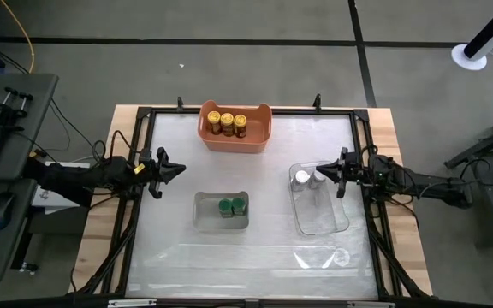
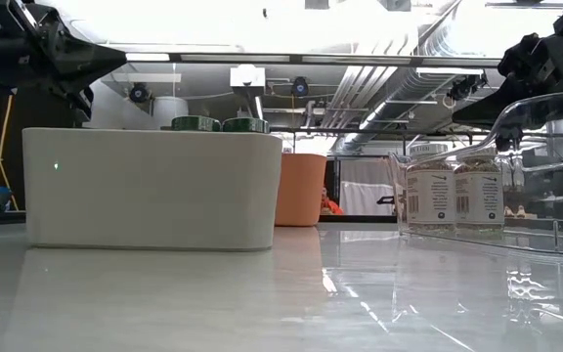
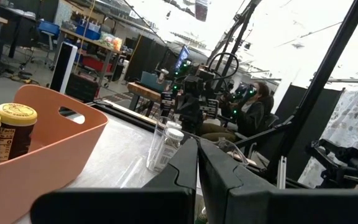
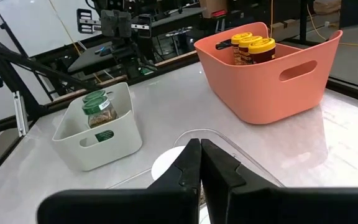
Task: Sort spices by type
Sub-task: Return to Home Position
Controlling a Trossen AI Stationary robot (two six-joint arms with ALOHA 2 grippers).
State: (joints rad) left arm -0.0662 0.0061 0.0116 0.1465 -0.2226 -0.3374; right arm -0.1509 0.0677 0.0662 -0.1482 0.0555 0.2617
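All 7 spice jars stood sorted in containers on the table (image 1: 229, 265). The 3 yellow-lidded jars (image 1: 227, 121) stood upright in a row inside the orange tub (image 1: 264, 141) at the far middle of the table. The 2 green-lidded jars (image 1: 230, 206) stood side by side, touching or nearly so, in the gray bin (image 1: 202, 216) near the table's centre, against its wall nearer the right arm. In the low view their green lids showed just above the bin's rim. The 2 silver-white-lidded jars (image 1: 308, 178) stood upright and just beside each other at the far end of the clear tub (image 1: 325, 224) on the table's right side.

The left gripper (image 1: 181, 168) hung raised above the table's left side, well apart from the gray bin and the orange tub. Its fingers were closed together with only a thin seam between them, and they grasped nothing. The right gripper (image 1: 320, 174) hung raised above the far end of the clear tub, close over the silver-white-lidded jars, pointing toward the table's centre. Its fingers were likewise pressed shut and empty.
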